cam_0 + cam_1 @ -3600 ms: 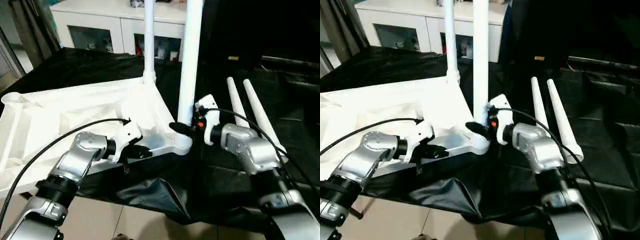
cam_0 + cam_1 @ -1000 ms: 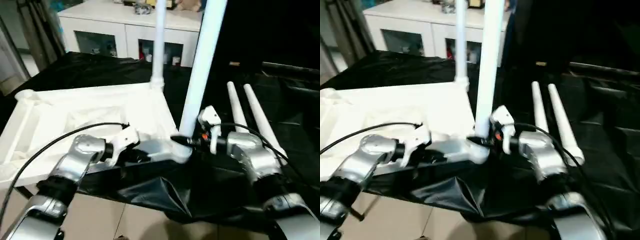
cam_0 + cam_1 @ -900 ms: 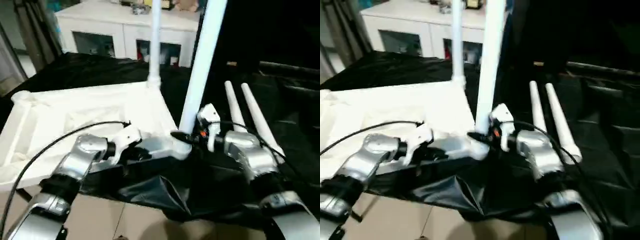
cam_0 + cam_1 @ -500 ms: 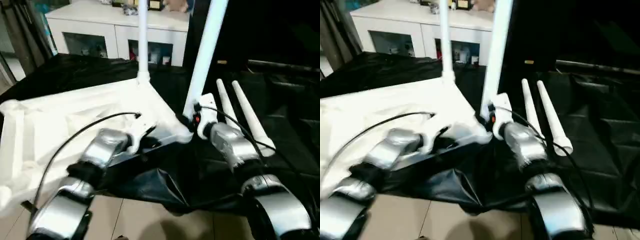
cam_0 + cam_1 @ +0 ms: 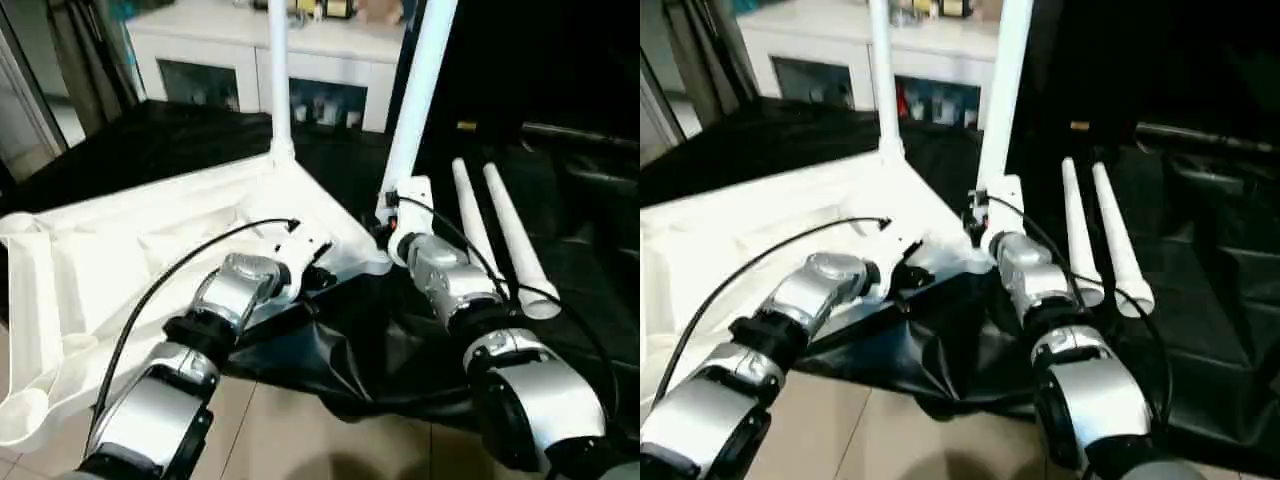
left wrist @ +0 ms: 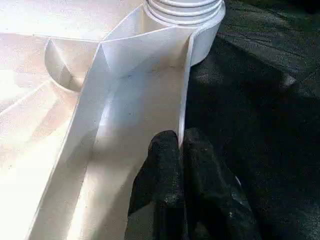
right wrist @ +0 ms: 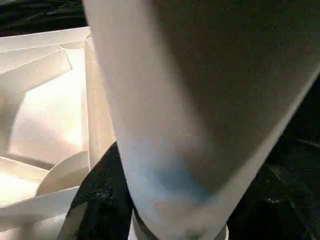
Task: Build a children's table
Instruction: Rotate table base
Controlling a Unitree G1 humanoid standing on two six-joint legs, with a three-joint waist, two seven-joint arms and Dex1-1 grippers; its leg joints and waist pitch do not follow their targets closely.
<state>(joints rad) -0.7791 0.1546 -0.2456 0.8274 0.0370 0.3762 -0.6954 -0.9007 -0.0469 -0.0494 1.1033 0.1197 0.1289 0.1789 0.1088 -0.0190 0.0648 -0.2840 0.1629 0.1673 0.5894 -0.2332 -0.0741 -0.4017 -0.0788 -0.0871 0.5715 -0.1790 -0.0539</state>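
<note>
Left gripper (image 6: 181,150) fingers pinched on tabletop (image 5: 130,250) rim wall, beside near corner socket. Right gripper (image 5: 384,222) fingers clamped round leg (image 5: 415,90) base in that socket. Both arms reached further in than second ago; leg upright, likely being seated. Two spare legs (image 5: 500,235) right of tabletop.

the upturned tabletop (image 5: 130,240) lies on a black-draped table (image 5: 170,140), two legs (image 5: 415,100) standing from its corner sockets. the left gripper (image 5: 322,279) pinches its near rim; the right gripper (image 5: 383,226) clasps the nearer leg's base. two loose legs (image 5: 500,235) lie together by the table's right edge.
</note>
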